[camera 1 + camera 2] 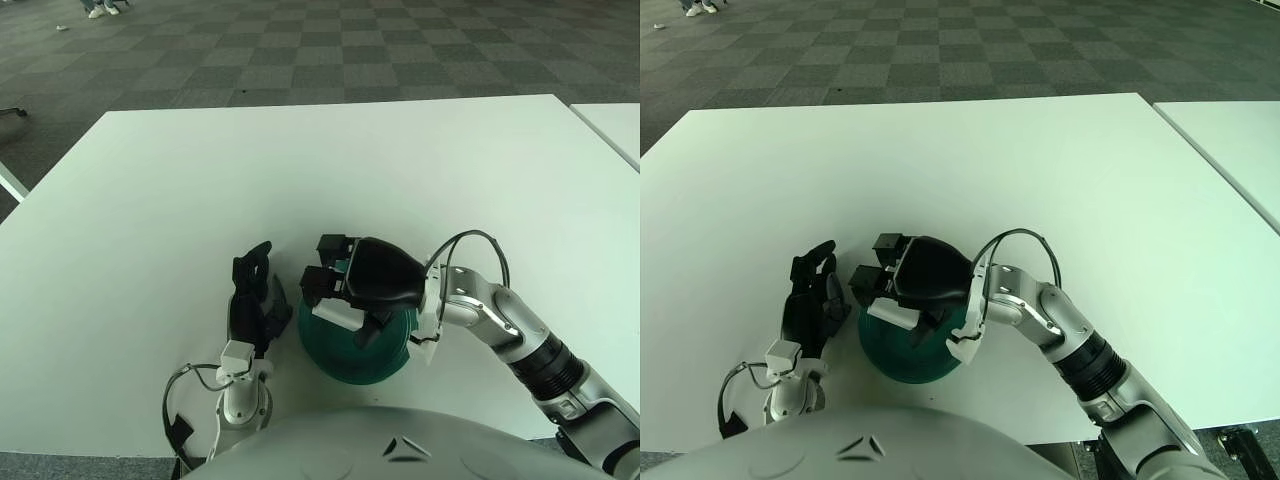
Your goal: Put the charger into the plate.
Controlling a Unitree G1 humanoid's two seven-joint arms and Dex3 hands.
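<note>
The white surface [150, 190] carries one landmark, the green plate [385, 355], which lies near the surface's near edge; bare surface stretches on every far side of the plate, so room for withdrawal is ample. The right robot hand [345, 295] is poised over the plate's left half, its forearm reaching in from the plate's right. Its fingers are closed on the charger [338, 314], a small white block seen beneath the hand; the charger's long axis runs roughly left to right, slanting down toward the right, and it sits over the plate's left rim region rather than its centre. Whether it already touches the plate cannot be told. The release therefore appears to call for a slight shift toward the plate's centre or a straight opening of the fingers. The left robot hand [252, 300], fingers loosely extended and empty, shows just left of the plate, close to its rim, the only nearby obstruction.
</note>
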